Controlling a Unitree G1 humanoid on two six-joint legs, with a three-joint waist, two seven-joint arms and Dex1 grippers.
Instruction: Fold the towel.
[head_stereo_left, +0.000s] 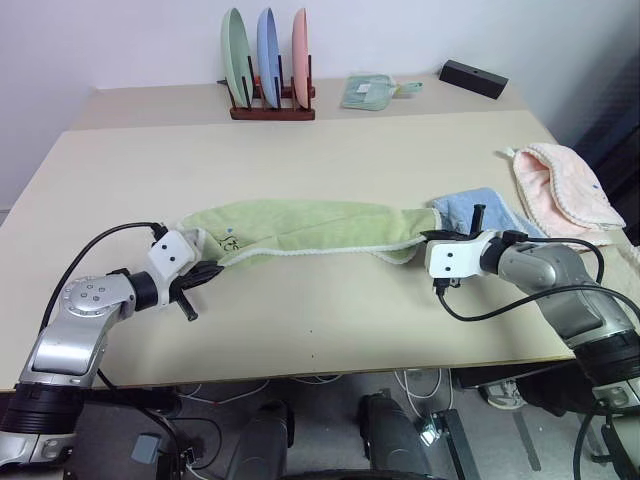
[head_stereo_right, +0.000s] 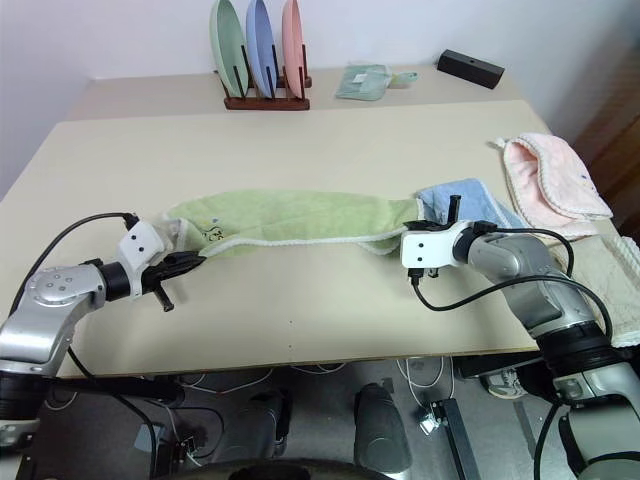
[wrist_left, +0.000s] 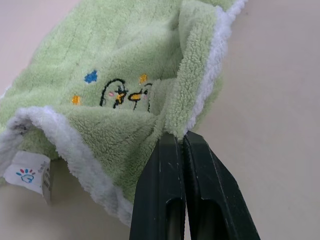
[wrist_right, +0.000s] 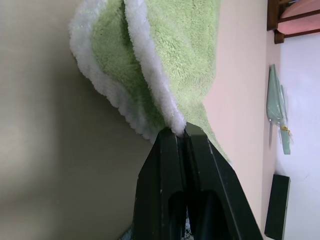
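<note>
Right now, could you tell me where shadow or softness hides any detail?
Left wrist view: towel print sharp, left gripper fingers dark. Right wrist view: table shaded beside the towel, plates and box soft. Head views: evenly lit.

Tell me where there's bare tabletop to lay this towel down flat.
Bare: the broad strip between the light green terry towel and the wooden plate rack, and the near edge. Crowded: the right end, with the light blue towel and pink towel.
</note>
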